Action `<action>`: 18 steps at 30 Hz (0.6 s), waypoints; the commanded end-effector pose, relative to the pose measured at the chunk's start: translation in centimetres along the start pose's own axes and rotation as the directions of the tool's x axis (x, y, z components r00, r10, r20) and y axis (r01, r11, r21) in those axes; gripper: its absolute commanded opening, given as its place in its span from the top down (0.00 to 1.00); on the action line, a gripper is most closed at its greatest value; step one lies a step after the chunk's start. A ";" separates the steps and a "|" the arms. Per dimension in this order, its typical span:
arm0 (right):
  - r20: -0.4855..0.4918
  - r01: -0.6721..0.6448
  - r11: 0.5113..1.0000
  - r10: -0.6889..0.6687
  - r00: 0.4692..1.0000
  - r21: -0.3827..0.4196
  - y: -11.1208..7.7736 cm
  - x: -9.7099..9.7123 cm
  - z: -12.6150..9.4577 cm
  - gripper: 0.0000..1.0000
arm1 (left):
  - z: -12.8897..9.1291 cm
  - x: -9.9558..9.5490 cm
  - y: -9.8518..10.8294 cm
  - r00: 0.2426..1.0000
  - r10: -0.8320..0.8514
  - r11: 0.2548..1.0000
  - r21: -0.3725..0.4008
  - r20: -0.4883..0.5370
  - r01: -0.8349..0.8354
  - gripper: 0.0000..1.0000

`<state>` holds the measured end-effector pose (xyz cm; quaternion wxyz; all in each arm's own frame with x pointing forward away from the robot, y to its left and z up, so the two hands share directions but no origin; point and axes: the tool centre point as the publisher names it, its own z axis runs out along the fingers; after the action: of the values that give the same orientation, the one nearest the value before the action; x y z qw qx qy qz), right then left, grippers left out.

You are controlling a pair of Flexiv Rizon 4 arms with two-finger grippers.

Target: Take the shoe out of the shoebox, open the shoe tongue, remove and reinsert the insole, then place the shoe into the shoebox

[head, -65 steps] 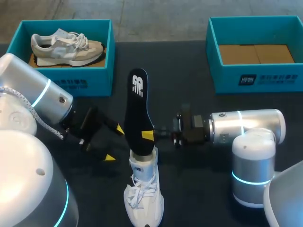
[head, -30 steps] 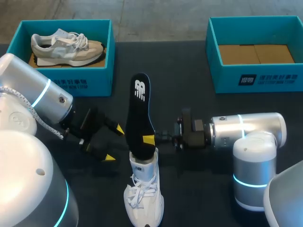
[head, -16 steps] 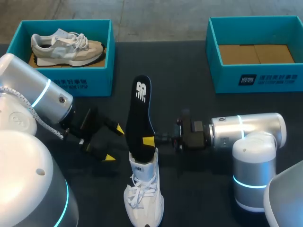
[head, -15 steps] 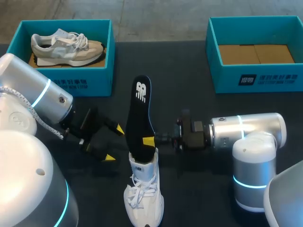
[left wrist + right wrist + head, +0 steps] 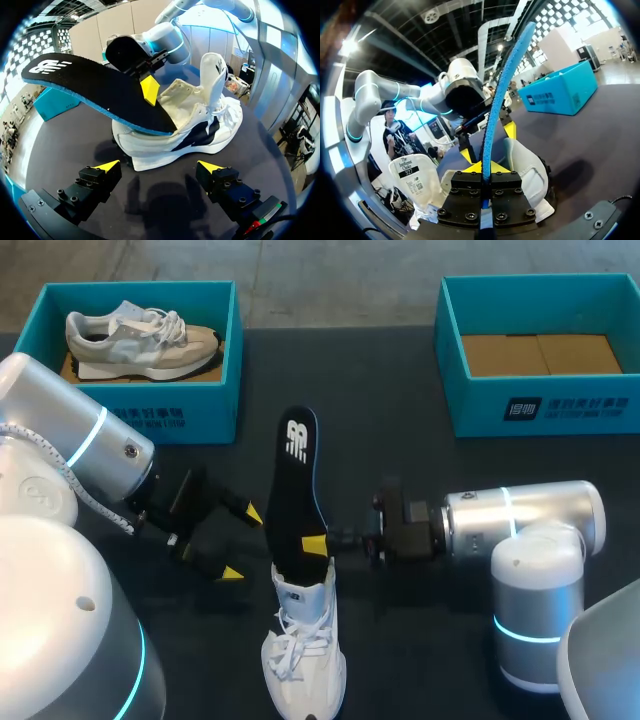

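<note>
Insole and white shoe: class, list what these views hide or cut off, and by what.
Head view: the insole's lower end is hidden inside the white shoe.
Head view: one fingertip of the right gripper is hidden behind the insole.
Right wrist view: the insole shows edge-on only, its faces unseen.

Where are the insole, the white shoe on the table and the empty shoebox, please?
insole [image 5: 292, 495], head view, middle of its black top face.
white shoe [image 5: 303, 645], head view, on its laces.
empty shoebox [image 5: 590, 405], head view, on its front wall.
</note>
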<state>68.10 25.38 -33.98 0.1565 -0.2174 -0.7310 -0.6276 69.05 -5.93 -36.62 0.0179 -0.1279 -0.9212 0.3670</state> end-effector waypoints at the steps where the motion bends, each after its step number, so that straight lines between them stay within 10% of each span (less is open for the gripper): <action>1: 0.001 -0.003 1.000 0.003 1.000 0.001 -0.4 0.2 0.0 1.00 | 0.0 0.1 -0.1 1.000 0.000 1.000 -0.003 0.001 0.000 0.00; 18: -0.007 -0.020 1.000 0.020 1.000 0.014 -1.6 0.6 0.2 1.00 | 0.0 0.1 -0.1 1.000 0.000 1.000 -0.003 0.001 0.000 0.00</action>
<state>67.17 25.36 -34.74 0.1669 -0.2201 -0.7306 -0.6245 69.05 -5.93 -36.62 0.0179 -0.1279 -0.9212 0.3670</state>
